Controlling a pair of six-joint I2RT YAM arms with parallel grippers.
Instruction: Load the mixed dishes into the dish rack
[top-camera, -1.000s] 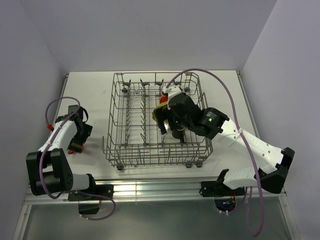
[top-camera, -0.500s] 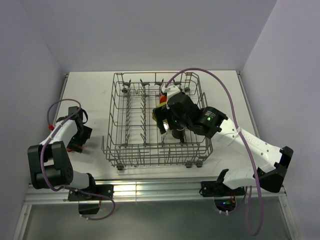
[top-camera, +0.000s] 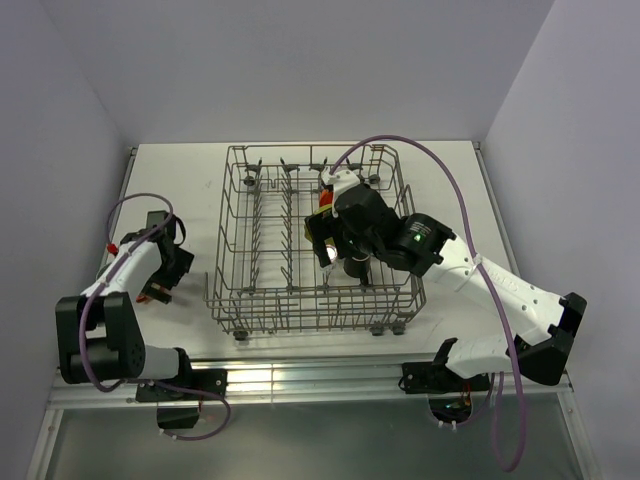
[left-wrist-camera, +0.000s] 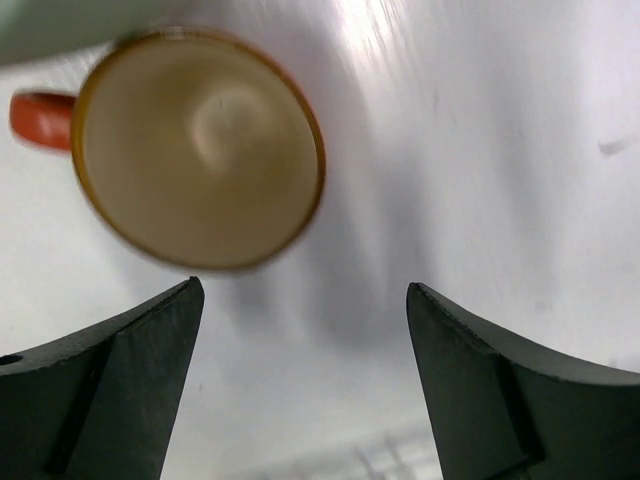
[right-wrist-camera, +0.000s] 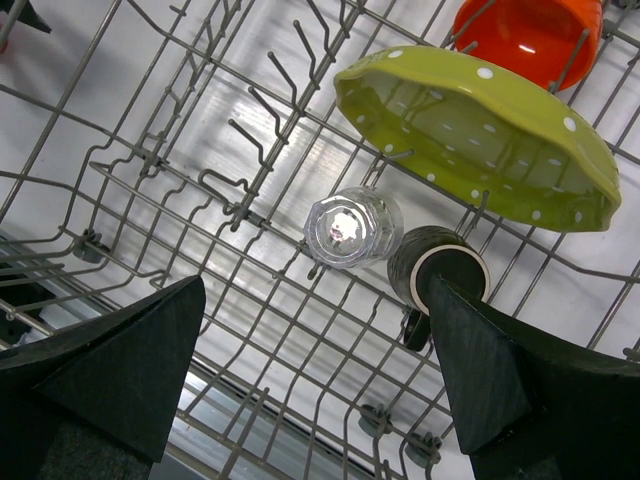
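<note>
Left of the dish rack (top-camera: 224, 215), on the worktop (top-camera: 175, 175): small orange handled cup (left-wrist-camera: 200, 150), open side up, just ahead of the left pincer (left-wrist-camera: 303, 300), spread and gripping nothing. Inside, below the spread right pincer (right-wrist-camera: 315, 300): clear glass (right-wrist-camera: 350, 225) beside dark brown mug (right-wrist-camera: 440, 265), then yellow-green scalloped plate (right-wrist-camera: 480, 135) and orange bowl (right-wrist-camera: 530, 35).

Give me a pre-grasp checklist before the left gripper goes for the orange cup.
1. Left gripper open: ok.
2. Orange cup upright on the table, mouth up: ok.
3. Cup centred in the gripper: not ok, it sits off to one side, beyond the fingertips.
4. Right gripper open and empty above the dish rack: ok.
5. Free tines in the rack: ok.
</note>
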